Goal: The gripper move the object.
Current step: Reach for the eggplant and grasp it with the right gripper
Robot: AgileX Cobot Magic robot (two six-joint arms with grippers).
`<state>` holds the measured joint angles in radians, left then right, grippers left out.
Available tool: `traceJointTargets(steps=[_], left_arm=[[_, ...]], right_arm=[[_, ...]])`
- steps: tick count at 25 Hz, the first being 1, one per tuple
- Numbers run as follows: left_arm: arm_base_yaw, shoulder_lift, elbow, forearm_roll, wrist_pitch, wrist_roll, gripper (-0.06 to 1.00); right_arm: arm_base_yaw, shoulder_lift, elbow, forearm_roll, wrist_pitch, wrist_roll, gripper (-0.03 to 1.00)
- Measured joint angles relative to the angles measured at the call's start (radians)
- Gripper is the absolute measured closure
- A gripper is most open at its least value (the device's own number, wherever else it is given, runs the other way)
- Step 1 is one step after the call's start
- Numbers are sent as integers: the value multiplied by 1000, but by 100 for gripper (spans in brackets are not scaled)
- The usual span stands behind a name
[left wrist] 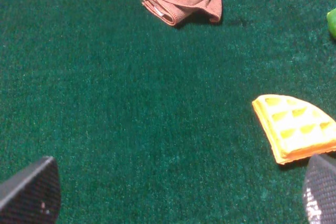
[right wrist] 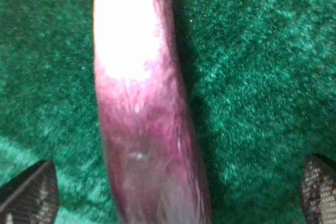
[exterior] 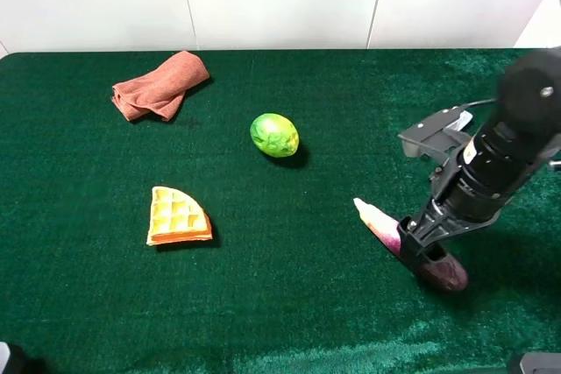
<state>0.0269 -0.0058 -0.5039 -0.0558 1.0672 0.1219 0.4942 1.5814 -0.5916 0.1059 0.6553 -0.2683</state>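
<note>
The purple eggplant (exterior: pixel 378 222) lies on the green cloth at the right front, its cream-pink tip pointing back-left. My right gripper (exterior: pixel 417 248) is down over its middle, fingers spread to either side. In the right wrist view the eggplant (right wrist: pixel 147 129) lies in the gap between the two dark fingertips (right wrist: pixel 29 195), which stand well apart from it. The right gripper (right wrist: pixel 168 198) is open. My left gripper (left wrist: pixel 178 198) is open and empty, raised at the front left, and barely shows in the exterior view.
A green lime-like fruit (exterior: pixel 274 135) sits mid-table. An orange waffle wedge (exterior: pixel 177 216) lies at the left front and also shows in the left wrist view (left wrist: pixel 294 127). A folded brown cloth (exterior: pixel 160 86) is at the back left. The green cloth (exterior: pixel 289 304) covers the table.
</note>
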Motion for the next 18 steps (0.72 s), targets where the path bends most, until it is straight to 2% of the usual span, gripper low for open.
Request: traceJointTargets(steps=[7, 18], left_arm=[[0, 0, 0, 0, 0, 0, 2], [0, 0, 0, 0, 0, 0, 2]], right_arm=[[0, 82, 0, 7, -53, 0, 27], [0, 134, -1, 9, -82, 0, 27]])
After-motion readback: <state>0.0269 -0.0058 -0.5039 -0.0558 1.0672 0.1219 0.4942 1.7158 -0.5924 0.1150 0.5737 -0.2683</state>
